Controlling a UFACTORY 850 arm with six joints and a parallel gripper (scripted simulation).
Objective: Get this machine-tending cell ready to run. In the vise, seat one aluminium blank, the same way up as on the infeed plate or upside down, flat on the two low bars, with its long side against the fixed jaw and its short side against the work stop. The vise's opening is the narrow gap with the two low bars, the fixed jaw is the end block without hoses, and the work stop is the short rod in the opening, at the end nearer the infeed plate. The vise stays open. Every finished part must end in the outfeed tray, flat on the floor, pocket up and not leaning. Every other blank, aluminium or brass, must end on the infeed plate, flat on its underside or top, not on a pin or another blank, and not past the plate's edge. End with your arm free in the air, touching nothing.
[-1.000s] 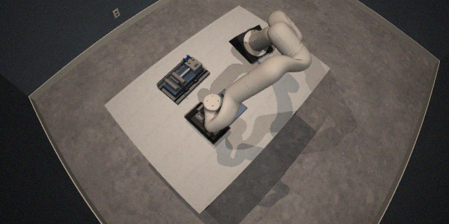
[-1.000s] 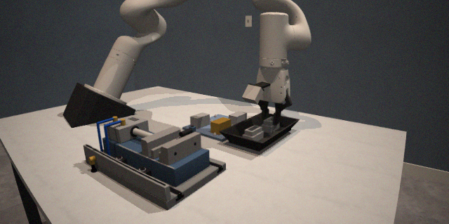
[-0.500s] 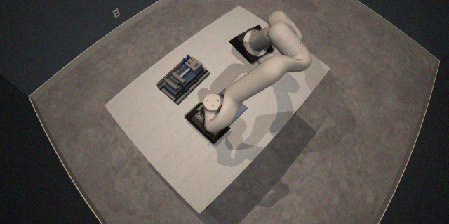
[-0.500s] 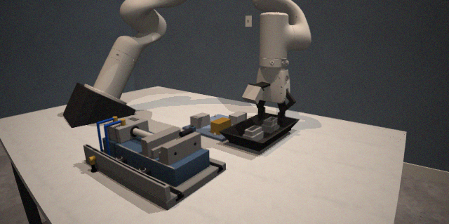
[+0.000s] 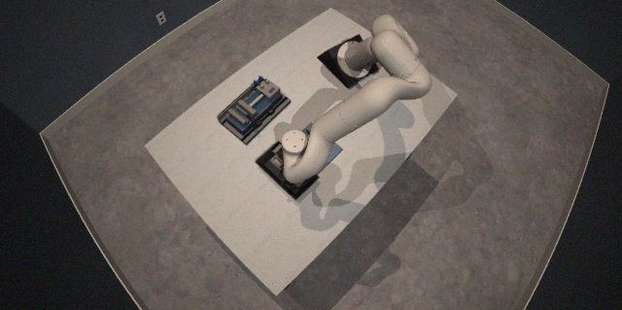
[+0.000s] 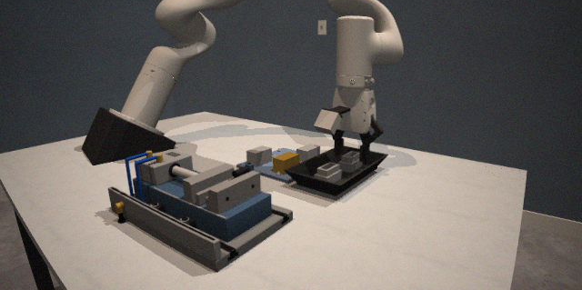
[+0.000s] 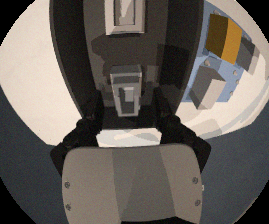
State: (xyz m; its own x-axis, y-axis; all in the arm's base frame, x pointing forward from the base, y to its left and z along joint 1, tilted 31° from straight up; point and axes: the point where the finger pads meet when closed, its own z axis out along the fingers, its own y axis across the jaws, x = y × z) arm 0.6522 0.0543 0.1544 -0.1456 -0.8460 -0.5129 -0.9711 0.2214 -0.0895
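Note:
My gripper (image 6: 352,150) is open, with its fingers down inside the black outfeed tray. A grey finished part (image 6: 351,159) lies flat on the tray floor, pocket up, between the spread fingers and apart from them. It also shows in the wrist view (image 7: 126,90) under the gripper (image 7: 128,115). A second finished part (image 6: 328,171) (image 7: 125,6) lies pocket up further along the tray. Behind the tray, the blue infeed plate carries two aluminium blanks (image 6: 259,155) (image 6: 307,152) and a brass blank (image 6: 285,162). The vise (image 6: 200,190) stands at the left.
The vise has blue hoses (image 6: 136,169) at its far end and a grey rail along its front. The arm's black base (image 6: 123,137) sits at the back left. From above, the arm hides most of the tray and the infeed plate.

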